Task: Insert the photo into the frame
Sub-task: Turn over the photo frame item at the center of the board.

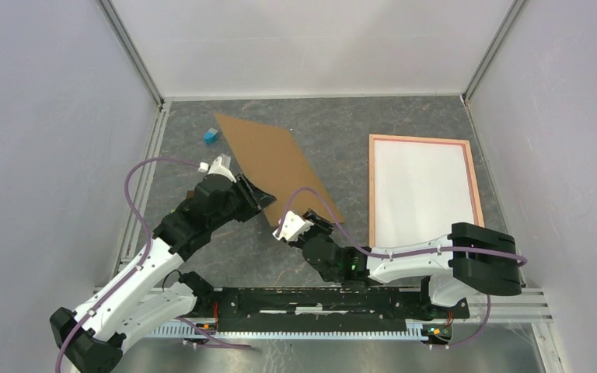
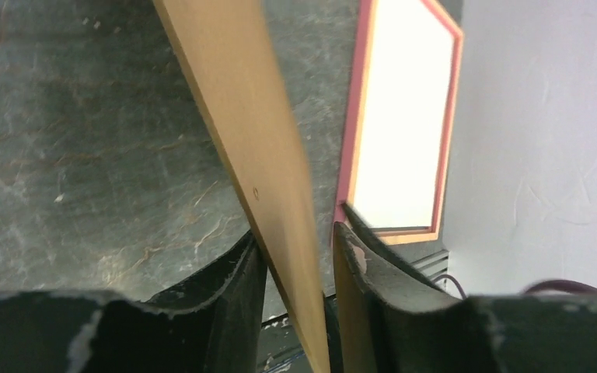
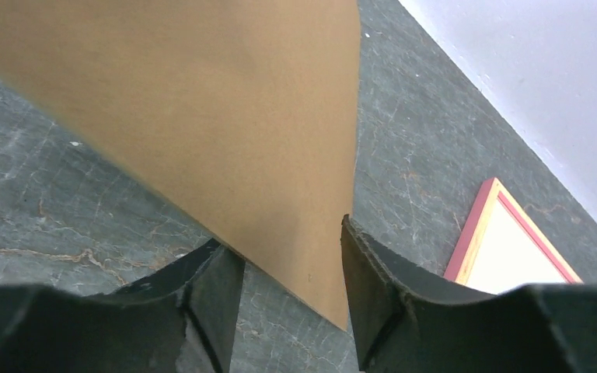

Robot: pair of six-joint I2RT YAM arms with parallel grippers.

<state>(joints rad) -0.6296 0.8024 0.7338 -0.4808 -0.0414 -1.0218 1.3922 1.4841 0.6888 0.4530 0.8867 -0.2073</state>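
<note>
The frame, with its salmon-pink rim, lies flat at the right of the table. A plain white sheet fills it, looking like the photo's white back; no landscape print shows. The frame also shows in the left wrist view and the right wrist view. The brown backing board is tilted at centre left. My left gripper is open around its left edge; the board touches one finger, with a gap to the other. My right gripper is open around the board's near corner.
A small blue object lies by the board's far left corner. Metal rails and white walls close in the dark marbled table on three sides.
</note>
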